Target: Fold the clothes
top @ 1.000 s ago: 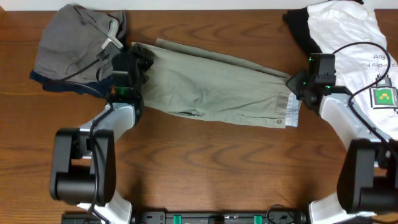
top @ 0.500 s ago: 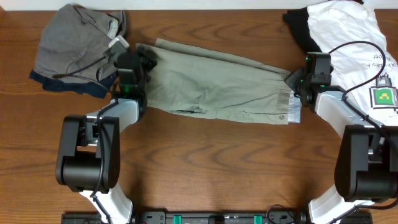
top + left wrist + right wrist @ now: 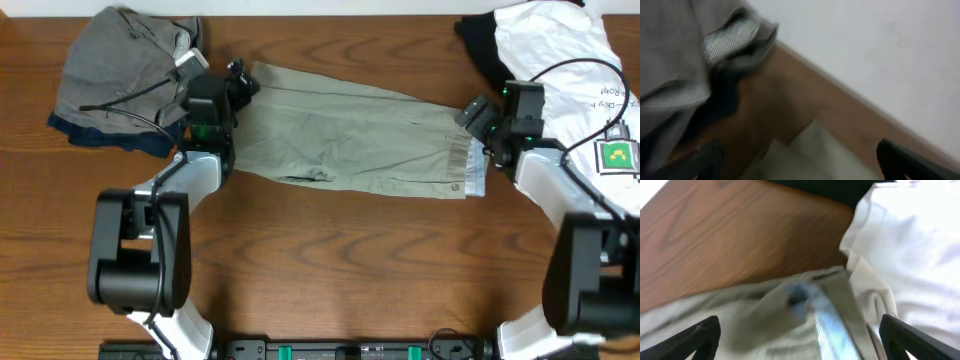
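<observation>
Pale khaki cotton shorts (image 3: 350, 140) are laid between a grey garment pile (image 3: 115, 80), left, and a white T-shirt (image 3: 560, 50), right.

Left gripper (image 3: 238, 82) reaching forward, jaws spread; right gripper (image 3: 474, 113) likewise.

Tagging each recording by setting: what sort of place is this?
Probably a robotics lab bench, not a home: left arm and right arm at a wooden table, khaki shorts laid out, bare white wall behind.
</observation>
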